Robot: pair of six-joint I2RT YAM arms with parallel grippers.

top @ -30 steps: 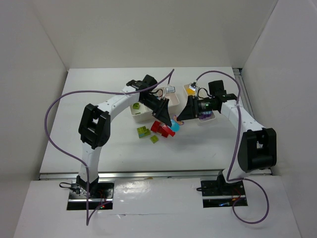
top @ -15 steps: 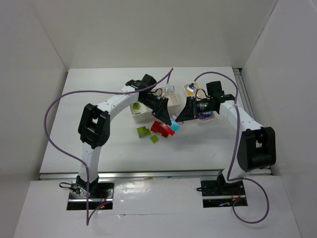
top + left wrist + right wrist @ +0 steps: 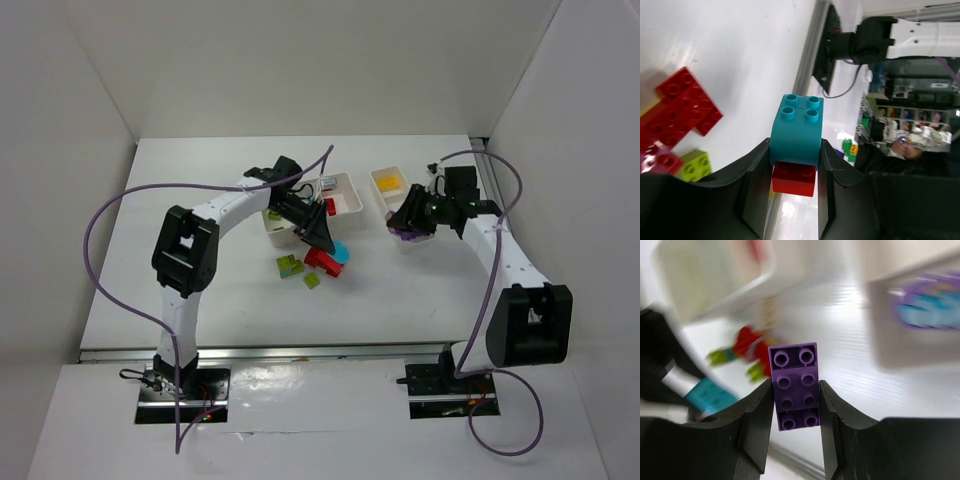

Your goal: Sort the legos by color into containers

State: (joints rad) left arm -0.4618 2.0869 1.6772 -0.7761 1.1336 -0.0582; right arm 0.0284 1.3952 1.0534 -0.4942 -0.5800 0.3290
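My left gripper point(image 3: 333, 243) point(image 3: 796, 150) is shut on a teal-blue lego point(image 3: 796, 127) with a red lego point(image 3: 794, 179) stuck under it, held above the table by the loose pile. My right gripper point(image 3: 400, 224) point(image 3: 795, 390) is shut on a purple lego point(image 3: 794, 385), held beside the narrower white tray point(image 3: 380, 178). The wider white tray point(image 3: 347, 186) sits behind the left gripper. Loose red legos point(image 3: 320, 259) point(image 3: 682, 112) and lime legos point(image 3: 290, 265) point(image 3: 697, 165) lie on the table.
The wider tray holds a lime brick point(image 3: 275, 215) and a red one point(image 3: 330, 207). The narrower tray holds a yellow brick point(image 3: 390, 183) and purple ones point(image 3: 410, 235). White walls enclose the table. Purple cables arc over both arms.
My right gripper has drawn back to the right with the purple lego, away from the left gripper. My left gripper has shifted slightly left, still holding the teal-blue lego.
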